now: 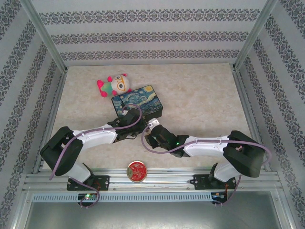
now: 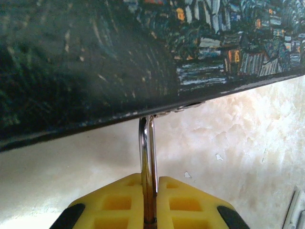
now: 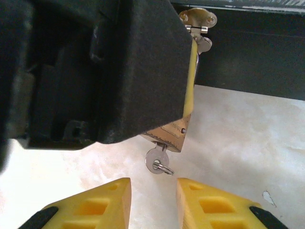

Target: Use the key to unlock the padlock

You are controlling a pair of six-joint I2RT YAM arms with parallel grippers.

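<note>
Counter (image 1: 205, 105): pale, carrying the painted box (image 1: 138, 101) at far centre.
Left fingers (image 2: 119, 195): clamped on the padlock (image 3: 172, 136), which hangs from the hasp (image 3: 198, 19) on the box's near side.
Right fingers (image 3: 107, 202): apart, empty.
Key (image 3: 156, 161): seated in the padlock's base, its long axis pointing back at the gap between the right fingers, just beyond them; the right arm is nearer.

Left end effector (image 2: 148, 187) clenched, right end effector (image 3: 152, 191) spread.
</note>
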